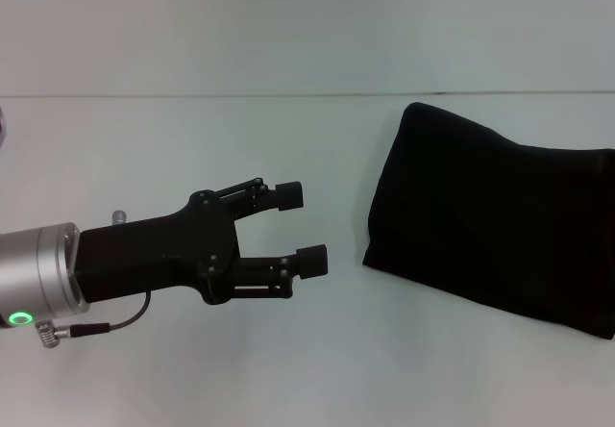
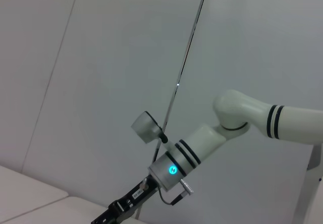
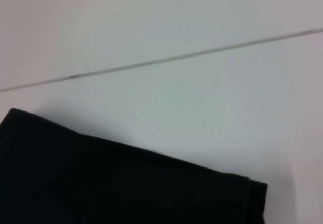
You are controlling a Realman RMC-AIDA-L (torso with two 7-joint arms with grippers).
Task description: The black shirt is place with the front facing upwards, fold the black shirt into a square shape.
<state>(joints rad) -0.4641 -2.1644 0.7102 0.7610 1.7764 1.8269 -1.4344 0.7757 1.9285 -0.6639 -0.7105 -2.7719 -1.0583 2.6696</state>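
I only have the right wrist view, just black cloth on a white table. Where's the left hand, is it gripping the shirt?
Observer: No. In the head view the left hand is open and empty, apart from the black shirt, on its left.
Operator: How does the whole shirt look?
Observer: Folded into a rough rectangle, plain black up, no lettering showing; its right end leaves the head view.
Operator: And the right arm?
Observer: The left wrist view shows the right arm sloping down toward the table.

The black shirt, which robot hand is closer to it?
I can't say which is closer. The left gripper hovers open beside the black shirt, a gap of bare table between them. The right gripper is out of the head view, so its distance cannot be told.
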